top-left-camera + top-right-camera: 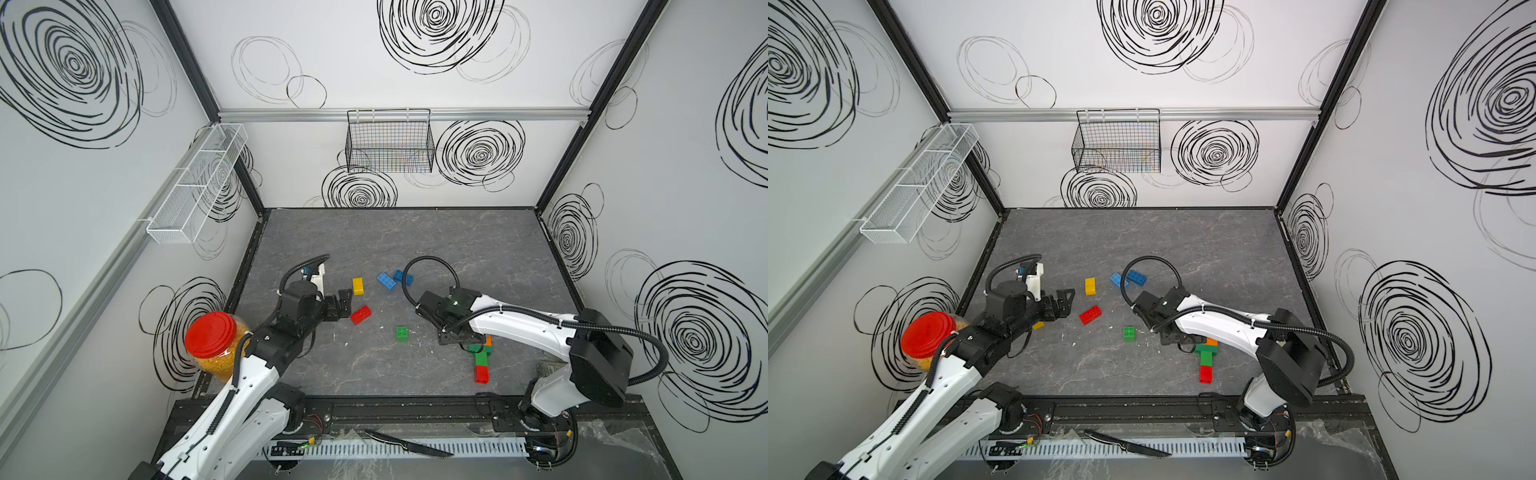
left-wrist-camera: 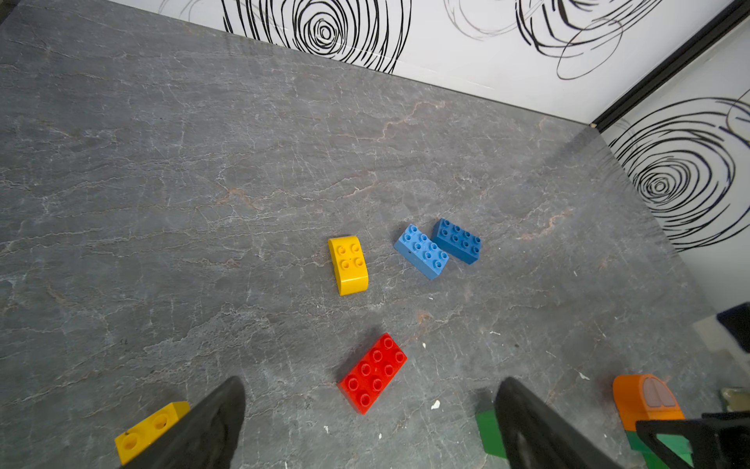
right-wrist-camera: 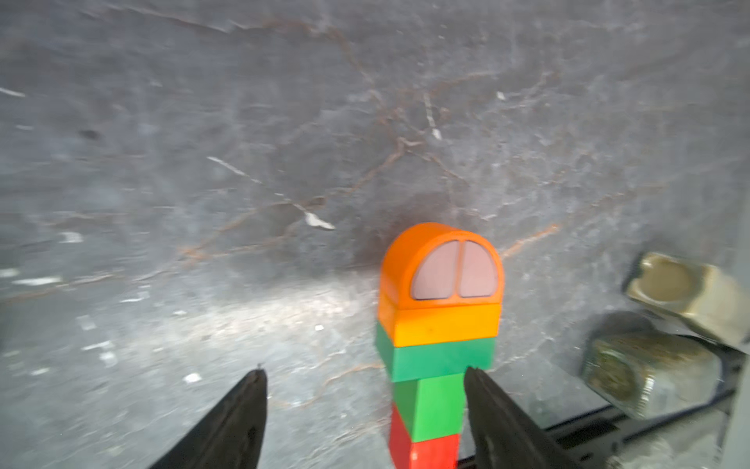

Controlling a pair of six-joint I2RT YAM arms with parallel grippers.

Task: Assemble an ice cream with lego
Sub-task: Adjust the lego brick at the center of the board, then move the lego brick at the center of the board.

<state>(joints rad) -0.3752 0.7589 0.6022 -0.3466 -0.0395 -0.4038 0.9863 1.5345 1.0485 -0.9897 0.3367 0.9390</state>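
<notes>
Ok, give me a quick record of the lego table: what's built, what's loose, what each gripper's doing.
built: stack of red, green and orange plastic bricks with an orange dome piece on its end, lying on the grey marbled table
loose: yellow rounded brick, light blue oblong brick, dark blue oblong brick, red oblong brick, green square brick, small yellow brick
left gripper: open, empty, near the red oblong brick
right gripper: open, jaws either side of the stack
other: clear red-lidded jar
</notes>
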